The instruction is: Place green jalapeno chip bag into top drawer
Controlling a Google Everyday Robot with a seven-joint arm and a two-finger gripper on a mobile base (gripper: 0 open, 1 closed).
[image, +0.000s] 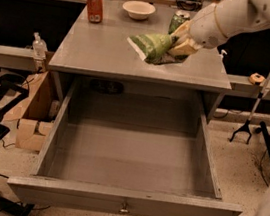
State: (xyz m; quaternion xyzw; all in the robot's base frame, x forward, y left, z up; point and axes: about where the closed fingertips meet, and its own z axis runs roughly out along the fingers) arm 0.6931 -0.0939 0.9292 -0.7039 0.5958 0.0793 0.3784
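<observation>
The green jalapeno chip bag [152, 46] is in my gripper [177, 45], which is shut on its right end. The bag is lifted a little off the grey table top [99, 44], its white crimped left end pointing left and tilted. My white arm comes in from the upper right. The top drawer [121, 199] is pulled wide open below the table, grey and with nothing in it, a small metal knob at the centre of its front panel.
A red can [94, 5] stands at the table's back left, a white bowl [138, 9] at the back middle, and a green can [178, 20] right behind my gripper. A cardboard box [33, 115] and a black frame stand left of the drawer.
</observation>
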